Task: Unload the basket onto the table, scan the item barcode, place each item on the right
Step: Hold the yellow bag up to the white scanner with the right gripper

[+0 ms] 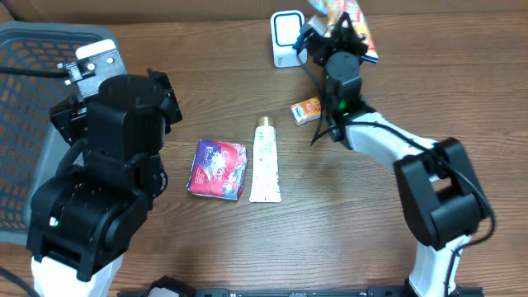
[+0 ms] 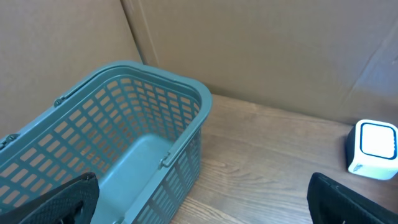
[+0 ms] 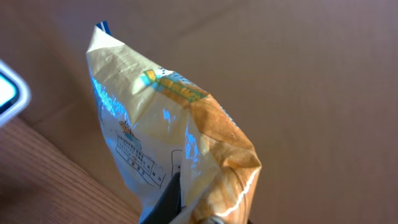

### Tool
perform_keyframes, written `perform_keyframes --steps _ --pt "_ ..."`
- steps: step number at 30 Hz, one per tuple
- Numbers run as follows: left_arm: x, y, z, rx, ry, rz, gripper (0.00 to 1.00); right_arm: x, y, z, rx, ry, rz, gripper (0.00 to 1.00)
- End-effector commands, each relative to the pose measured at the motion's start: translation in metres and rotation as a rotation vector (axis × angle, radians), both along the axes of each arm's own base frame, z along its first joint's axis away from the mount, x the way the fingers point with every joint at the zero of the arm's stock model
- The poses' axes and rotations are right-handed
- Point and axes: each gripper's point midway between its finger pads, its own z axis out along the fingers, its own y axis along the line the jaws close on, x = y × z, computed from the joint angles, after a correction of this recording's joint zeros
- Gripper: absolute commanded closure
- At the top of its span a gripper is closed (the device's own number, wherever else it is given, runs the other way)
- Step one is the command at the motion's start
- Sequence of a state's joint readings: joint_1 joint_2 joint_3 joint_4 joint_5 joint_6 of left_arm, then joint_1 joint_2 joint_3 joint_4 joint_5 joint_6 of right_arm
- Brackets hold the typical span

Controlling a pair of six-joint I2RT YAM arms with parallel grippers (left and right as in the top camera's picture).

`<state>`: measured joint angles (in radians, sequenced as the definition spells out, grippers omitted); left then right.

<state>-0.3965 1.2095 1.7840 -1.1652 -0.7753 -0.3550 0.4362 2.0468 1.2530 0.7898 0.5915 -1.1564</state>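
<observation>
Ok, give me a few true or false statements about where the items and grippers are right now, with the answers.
1. The right gripper is shut on the snack bag. True.
2. The left gripper holds the white tube. False: it is open and holds nothing; the tube lies on the table.
3. The purple packet is in the basket. False: it lies on the table beside the tube.
4. The orange box lies on the table, apart from the tube. True.
</observation>
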Motion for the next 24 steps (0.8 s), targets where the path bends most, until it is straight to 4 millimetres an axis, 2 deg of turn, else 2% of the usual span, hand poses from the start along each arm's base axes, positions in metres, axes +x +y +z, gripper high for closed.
perform_keyframes --steps 1,8,12,19,24 --pt "0.002 0.004 0.003 0.027 0.006 0.016 0.00 0.004 0.029 -0.005 -0.140 -0.012 0.068 0.96" --pt "0.007 0.001 -0.004 0.037 0.033 0.015 0.00 0.015 0.067 -0.031 -0.170 -0.007 0.195 0.96" --pt "0.010 0.000 -0.008 0.044 0.049 0.015 0.00 0.026 0.079 -0.037 -0.230 -0.029 0.209 0.96" --pt "0.014 -0.001 -0.017 0.062 0.089 0.016 0.00 0.040 0.089 -0.036 -0.252 -0.044 0.234 0.96" --pt "0.018 -0.003 -0.020 0.067 0.101 0.015 0.00 0.047 0.074 -0.048 -0.282 -0.002 0.212 0.96"
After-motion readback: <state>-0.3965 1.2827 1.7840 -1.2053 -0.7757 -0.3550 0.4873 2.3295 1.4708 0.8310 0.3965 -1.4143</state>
